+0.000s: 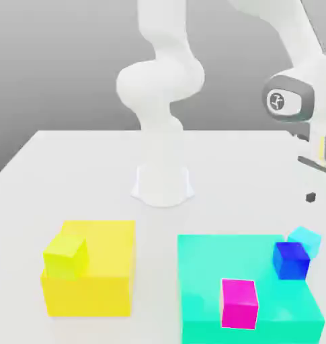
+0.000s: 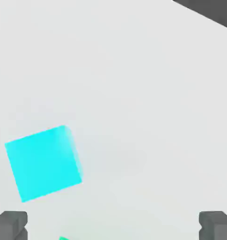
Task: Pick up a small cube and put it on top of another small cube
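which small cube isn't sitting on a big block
The cyan cube: it rests on the table, while the yellow-green, magenta and blue cubes sit on the blocks.

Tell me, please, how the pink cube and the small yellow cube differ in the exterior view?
The pink cube sits on the big teal block, while the small yellow cube sits on the big yellow block. The pink cube stands out sharply against its block; the yellow cube nearly matches its block in colour. The pink cube lies toward the exterior view's right, the yellow cube toward its left. Both are small cubes resting upright on larger blocks, untouched.
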Tool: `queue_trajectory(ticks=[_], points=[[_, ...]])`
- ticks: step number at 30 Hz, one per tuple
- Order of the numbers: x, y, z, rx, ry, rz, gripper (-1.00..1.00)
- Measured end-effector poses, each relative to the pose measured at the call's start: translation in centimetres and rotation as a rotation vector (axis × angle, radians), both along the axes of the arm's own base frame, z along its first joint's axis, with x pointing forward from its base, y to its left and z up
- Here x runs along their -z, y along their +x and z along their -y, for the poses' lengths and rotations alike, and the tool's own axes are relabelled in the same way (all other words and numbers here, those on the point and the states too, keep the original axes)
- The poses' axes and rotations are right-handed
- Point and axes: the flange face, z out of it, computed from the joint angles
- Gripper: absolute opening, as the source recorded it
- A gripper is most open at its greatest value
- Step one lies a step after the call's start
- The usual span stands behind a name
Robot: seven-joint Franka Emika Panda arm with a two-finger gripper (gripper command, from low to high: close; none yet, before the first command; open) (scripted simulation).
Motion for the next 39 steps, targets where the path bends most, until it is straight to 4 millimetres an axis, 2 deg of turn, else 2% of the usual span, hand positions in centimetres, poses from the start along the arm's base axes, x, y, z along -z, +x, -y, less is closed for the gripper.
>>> queue_trajectory(ticks=[2, 7, 8, 14, 16, 21, 23, 26, 31, 33, 35, 36, 39], points=[[2.4, -1.3, 0.0, -0.09, -0.033, -0.01, 0.0], [7.9, -1.6, 0.0, -0.116, -0.044, -0.013, 0.0], [8.7, -1.7, 0.1, -0.116, -0.044, -0.014, -1.0], [9.1, -1.7, 0.1, -0.116, -0.046, -0.016, -1.0], [8.0, -1.7, 0.1, -0.117, -0.045, -0.014, -1.0], [3.0, -1.4, 0.2, -0.107, -0.045, -0.015, -1.0], [0.7, 1.2, 1.0, -0.031, -0.042, -0.018, -1.0], [-3.2, 6.1, 3.4, 0.119, -0.038, -0.023, -1.0], [-10.0, 12.6, 9.0, 0.355, -0.038, -0.027, -1.0], [-8.9, 13.1, 9.3, 0.375, -0.038, -0.029, -1.0], [-6.2, 13.2, 9.4, 0.379, -0.038, -0.029, -1.0], [-5.4, 13.1, 9.4, 0.379, -0.039, -0.028, 1.0], [-5.4, 13.2, 9.4, 0.379, -0.039, -0.028, 1.0]])
